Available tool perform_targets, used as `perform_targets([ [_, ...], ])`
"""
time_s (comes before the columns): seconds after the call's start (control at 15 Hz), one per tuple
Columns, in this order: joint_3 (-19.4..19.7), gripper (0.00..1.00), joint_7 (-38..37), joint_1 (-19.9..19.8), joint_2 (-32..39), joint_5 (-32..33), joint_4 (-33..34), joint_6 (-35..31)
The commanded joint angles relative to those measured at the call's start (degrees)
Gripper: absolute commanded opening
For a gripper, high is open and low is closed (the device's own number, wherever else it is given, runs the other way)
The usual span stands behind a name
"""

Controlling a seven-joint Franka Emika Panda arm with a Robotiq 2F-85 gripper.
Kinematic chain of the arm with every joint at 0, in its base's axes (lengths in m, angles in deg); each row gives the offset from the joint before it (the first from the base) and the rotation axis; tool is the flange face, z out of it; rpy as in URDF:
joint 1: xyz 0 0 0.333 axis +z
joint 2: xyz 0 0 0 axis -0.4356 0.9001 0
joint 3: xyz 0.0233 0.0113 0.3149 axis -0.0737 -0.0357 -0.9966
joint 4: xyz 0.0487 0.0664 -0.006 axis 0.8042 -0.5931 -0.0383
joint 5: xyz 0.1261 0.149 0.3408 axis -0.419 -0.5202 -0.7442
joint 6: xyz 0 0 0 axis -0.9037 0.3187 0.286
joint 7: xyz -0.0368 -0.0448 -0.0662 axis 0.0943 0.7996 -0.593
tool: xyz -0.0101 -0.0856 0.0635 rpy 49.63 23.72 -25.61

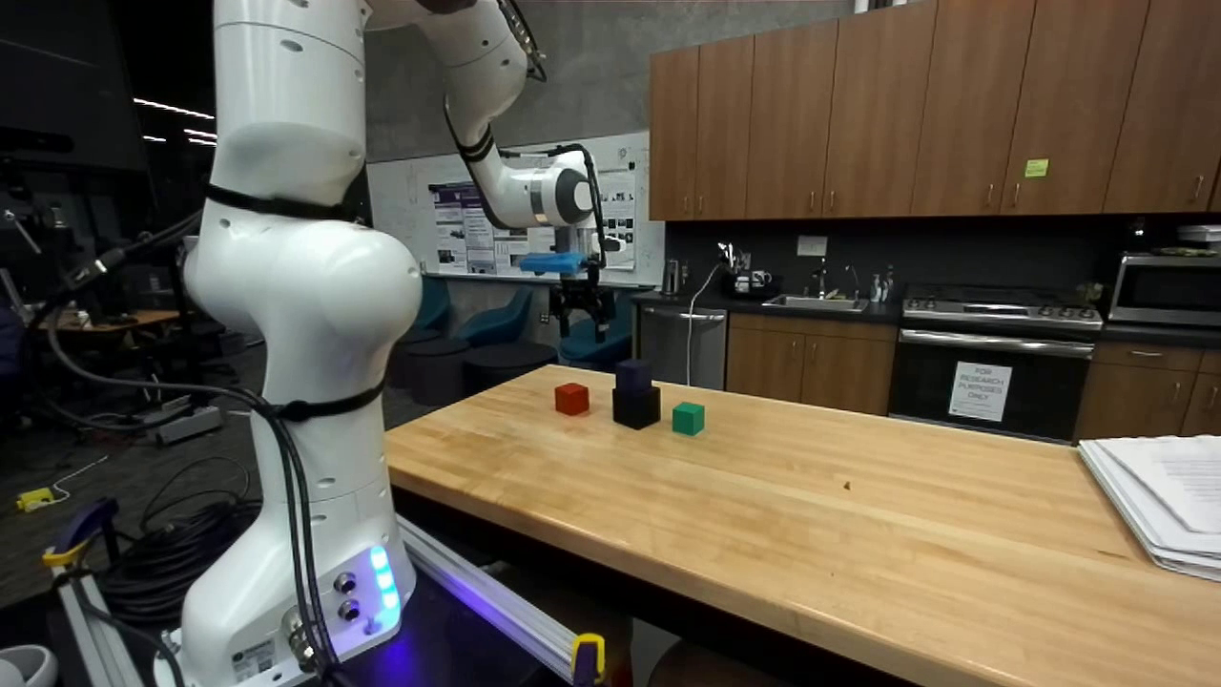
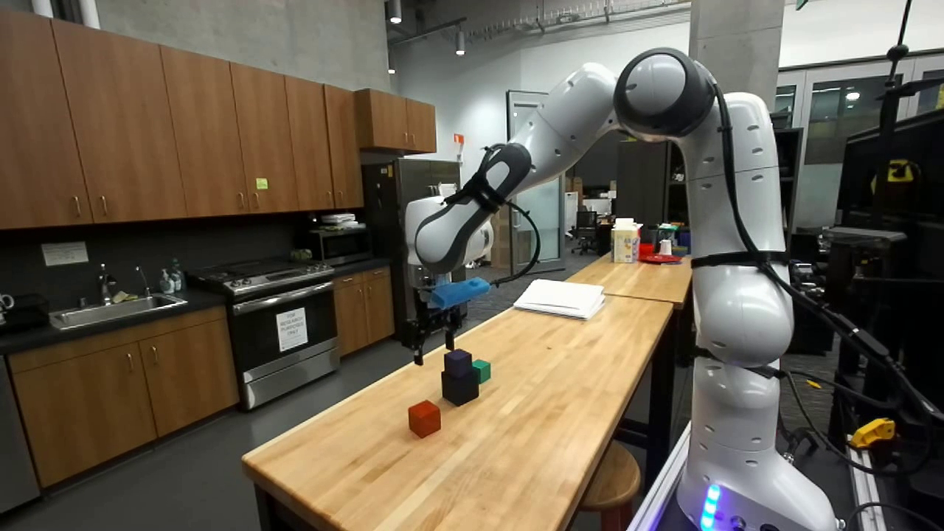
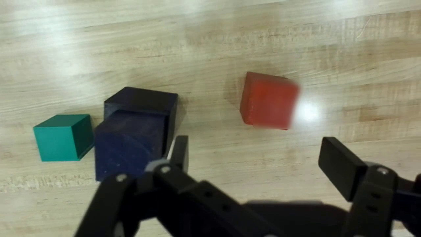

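Gripper [image 3: 255, 148], black and two-fingered, shows along the bottom of the wrist view with its fingers [image 3: 342, 168] spread wide, released and holding nothing; wood grain is visible between them. Nearest to it is a dark blue block [image 3: 128, 141], stacked on a larger black block [image 3: 143, 97] toward the left of that view. In an exterior view, a gap separates the gripper [image 1: 582, 330] from this stack. Just beside the stack, a little apart, a green block [image 1: 688, 418] sits on the pale wooden tabletop [image 1: 858, 544]; on the stack's opposite side, somewhat farther off, is a red block [image 3: 273, 103].

All four look stiff, plain-faced and hard to damage, and are probably light. Their smooth sides could be slightly slippery, so a level pinch on two opposite upright faces seems best. On the dark blue block, that pinch would belong above the seam, to avoid nudging the black block. The narrow gap by the green block would leave a finger little room.

Above, the white arm [image 2: 571, 118] rises from its base [image 2: 745, 472] beside the tabletop, bends at the top, and slopes down and out over the wood, with the gripper pointing straight down.

Farther along the tabletop lies a pile of white papers [image 2: 560, 297]. Beyond, on the kitchen side of the room, stands a stove [image 2: 254, 339] with a printed notice [image 2: 292, 329] on its door; brown wooden cabinets [image 2: 125, 140] hang in a row above.
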Motion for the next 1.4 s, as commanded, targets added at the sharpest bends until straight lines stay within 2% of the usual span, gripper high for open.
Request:
perform_targets([
  [0.0, -1.59, 1.00, -3.76, 1.30, 0.15, -0.24, -2.02, -3.29],
  [0.2, -2.34, 1.00, -6.83, 2.29, 2.91, -0.41, -2.29, -6.96],
  [0.53, -1.69, 1.00, -9.71, 3.35, 7.68, 0.08, -0.91, -8.62],
  [1.33, 0.51, 1.00, -6.45, 3.52, 14.90, 1.24, 2.24, -11.21],
])
